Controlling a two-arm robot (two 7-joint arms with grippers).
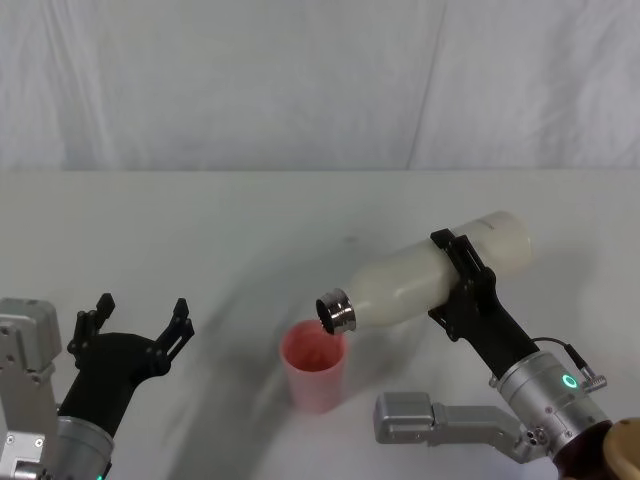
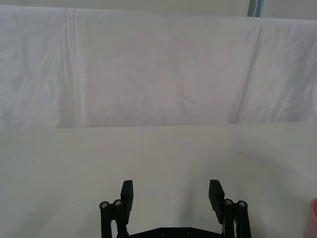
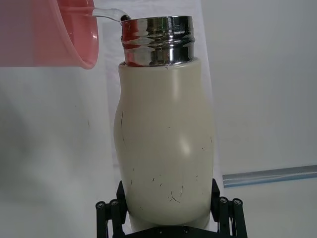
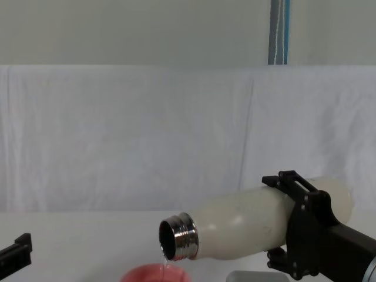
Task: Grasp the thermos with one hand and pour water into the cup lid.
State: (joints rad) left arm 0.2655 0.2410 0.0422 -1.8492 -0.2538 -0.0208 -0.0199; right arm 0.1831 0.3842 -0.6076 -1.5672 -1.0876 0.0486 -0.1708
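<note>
With its fingers clamped on opposite sides of the lower body of the thermos (image 1: 420,280), the right gripper (image 1: 462,283) holds the bottle tipped slightly past level, base raised and back to the right, steel neck lowered toward the left. That grip low on the body looks chosen to leave the shoulder and mouth free and to let a turn of the wrist set the pour angle. The mouth of the thermos hangs just above the rim of the pink cup lid (image 1: 316,366), which stands upright on the white table (image 1: 200,230) near the front centre; in the right wrist view a thin clear stream of water (image 3: 106,13) arcs from the lip into the cup lid. The chest view shows the trickle falling from the neck into the pink rim below. I judge the pour to be under way, with the mouth kept close to the cup so the thin stream lands inside. Off to the front left, the left gripper (image 1: 140,322) rests above the table with its fingers spread apart and holding nothing, well apart from the cup.
</note>
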